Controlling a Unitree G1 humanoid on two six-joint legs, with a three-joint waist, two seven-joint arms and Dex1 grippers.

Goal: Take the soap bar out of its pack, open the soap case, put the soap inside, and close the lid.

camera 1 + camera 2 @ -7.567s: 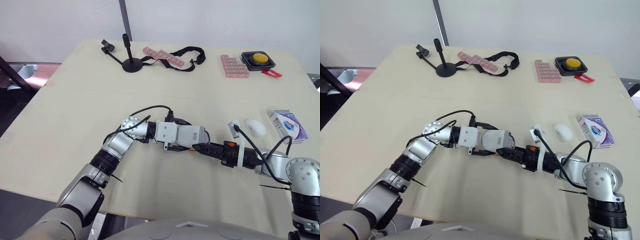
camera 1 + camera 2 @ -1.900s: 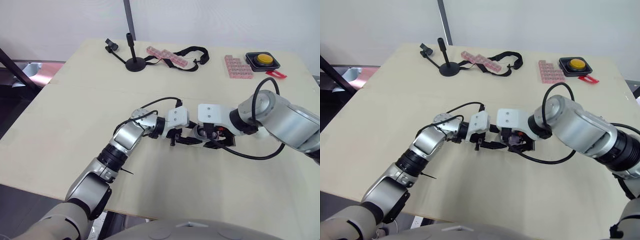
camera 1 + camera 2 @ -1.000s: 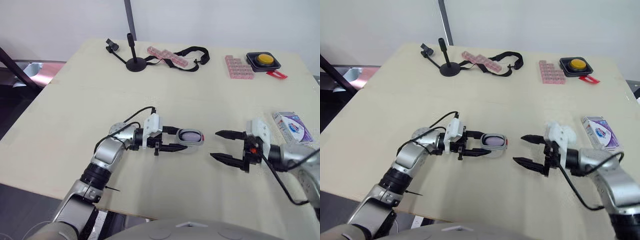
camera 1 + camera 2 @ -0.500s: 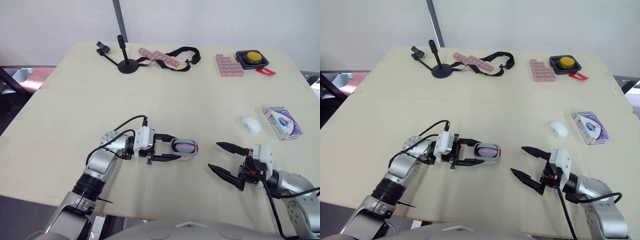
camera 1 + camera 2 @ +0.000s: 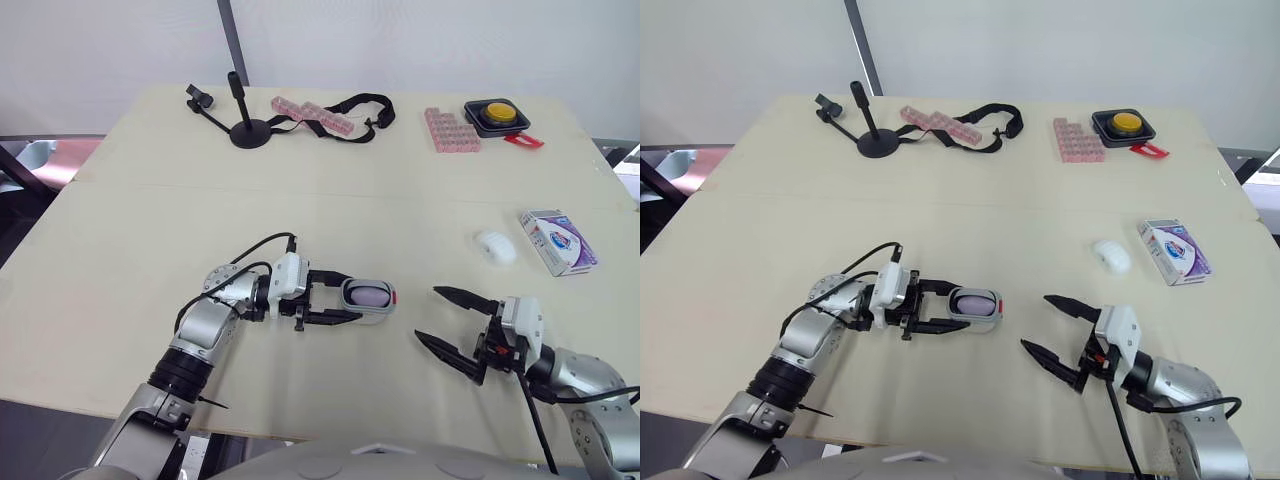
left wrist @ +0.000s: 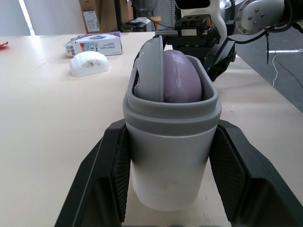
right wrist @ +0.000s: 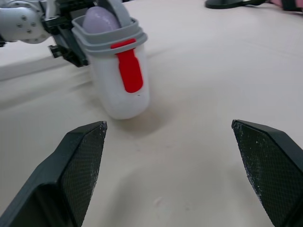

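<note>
Your right claw [image 5: 427, 313] has pulled back from the soap case [image 6: 171, 156], where it was working against the left arm two seconds ago, and now hangs spread wide, well apart from the case on the side that carries the red latch [image 7: 130, 71]. The left claw [image 5: 352, 297] grips the case from both sides, its fingers pressed against the pale walls, with the case held up clear of the table [image 5: 150, 230]. A purple thing [image 6: 180, 78] already sits inside the case, and the grey lid [image 6: 150, 71] stands tilted up on edge beside it, but the white soap bar must still go in before closing. Keep the left grip firm and the case steady; take the right claw to the white soap bar and grip it. Later, push the lid straight down, not sideways, or the case may twist out of the grip. Counting: one case, one purple thing inside it, one lid, one empty-looking pack [image 5: 557, 241] far beyond the case on the right claw's side, and one white oval soap bar between pack and case.
</note>
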